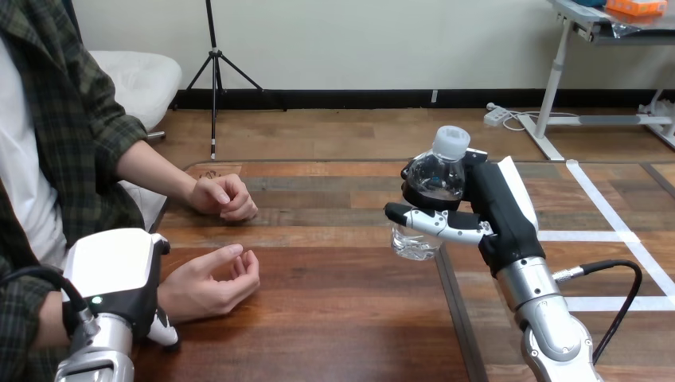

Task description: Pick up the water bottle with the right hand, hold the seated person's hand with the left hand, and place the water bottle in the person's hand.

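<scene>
The robot's right hand [500, 208] is gripping the water bottle [436, 179] over the right half of the counter [334, 318]. Its fingers [420, 195] are wrapping round the bottle's shoulder and its thumb is lying across the lower body. The bottle is clear plastic and is leaning a little, with its white cap [451, 142] on and tipped toward the view's right. How much is inside I cannot tell, but the base is clear of the wood.

A stretch of bare wood is lying between the bottle and the person at the view's left, and a dark seam [452, 306] is running down the counter just under the bottle. White tape lines [606, 208] are crossing the counter further right, behind the right arm.

The person's near hand [208, 282] is resting on its side with loosely bent fingers, well apart from the bottle. The robot's left hand [115, 270] is sitting right against that wrist — whether it is clasping the wrist I cannot tell. The person's far hand [223, 197] is resting on the counter beyond, loosely closed, not touching the near one.
</scene>
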Motion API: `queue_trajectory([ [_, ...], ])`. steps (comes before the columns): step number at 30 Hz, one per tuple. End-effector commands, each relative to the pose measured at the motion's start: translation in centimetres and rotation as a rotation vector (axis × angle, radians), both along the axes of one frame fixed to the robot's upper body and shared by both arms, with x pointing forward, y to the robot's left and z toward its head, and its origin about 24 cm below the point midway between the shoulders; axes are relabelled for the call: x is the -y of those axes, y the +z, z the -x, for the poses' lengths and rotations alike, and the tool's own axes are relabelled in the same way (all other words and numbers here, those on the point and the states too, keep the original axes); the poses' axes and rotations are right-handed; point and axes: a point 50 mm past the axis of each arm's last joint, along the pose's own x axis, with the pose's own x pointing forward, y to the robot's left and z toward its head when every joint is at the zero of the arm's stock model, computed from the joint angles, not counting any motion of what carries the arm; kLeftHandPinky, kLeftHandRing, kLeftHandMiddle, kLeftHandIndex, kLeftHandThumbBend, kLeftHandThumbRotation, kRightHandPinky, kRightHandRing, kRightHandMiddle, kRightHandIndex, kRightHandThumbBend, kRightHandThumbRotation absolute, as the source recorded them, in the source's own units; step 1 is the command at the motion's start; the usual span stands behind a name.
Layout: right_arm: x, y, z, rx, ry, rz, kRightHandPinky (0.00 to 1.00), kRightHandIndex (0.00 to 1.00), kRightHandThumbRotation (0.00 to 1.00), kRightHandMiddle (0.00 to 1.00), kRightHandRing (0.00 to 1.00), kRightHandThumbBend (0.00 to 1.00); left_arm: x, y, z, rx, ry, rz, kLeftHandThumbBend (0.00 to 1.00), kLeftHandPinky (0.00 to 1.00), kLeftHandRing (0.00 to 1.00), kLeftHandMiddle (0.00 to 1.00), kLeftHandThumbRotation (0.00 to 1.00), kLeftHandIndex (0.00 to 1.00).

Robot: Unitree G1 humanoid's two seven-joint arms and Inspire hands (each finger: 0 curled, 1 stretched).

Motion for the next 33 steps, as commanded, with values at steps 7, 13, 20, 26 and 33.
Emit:
queue_trajectory([
  [7, -0.19, 2.92, -1.3, 0.125, 0.01, -0.022, 0.37, 0.47, 0.0, 0.47, 0.42, 0.68, 0.66, -1.27, -0.64, -0.067, -0.029, 0.005, 0.86, 0.73, 0.77, 0.78, 0.0, 0.75],
  [13, -0.19, 2.98, -1.28, 0.133, 0.014, -0.015, 0.37, 0.47, 0.0, 0.47, 0.42, 0.68, 0.79, -1.45, -0.67, -0.085, -0.027, 0.024, 0.85, 0.7, 0.74, 0.75, 0.0, 0.73],
  [20, -0.22, 2.98, -1.34, 0.125, 0.015, -0.021, 0.37, 0.47, 0.0, 0.47, 0.41, 0.68, 0.97, -1.61, -0.59, -0.118, -0.018, 0.024, 0.84, 0.62, 0.66, 0.7, 0.0, 0.7],
  [26, -0.19, 2.99, -1.38, 0.123, 0.015, -0.017, 0.37, 0.47, 0.0, 0.47, 0.41, 0.68, 1.13, -1.71, -0.54, -0.179, -0.01, 0.018, 0.82, 0.57, 0.64, 0.68, 0.0, 0.69],
  [33, -0.18, 3.07, -1.42, 0.126, 0.014, -0.02, 0.36, 0.47, 0.0, 0.47, 0.41, 0.68, 1.33, -1.72, -0.47, -0.244, -0.018, 0.049, 0.82, 0.56, 0.64, 0.69, 0.0, 0.69],
])
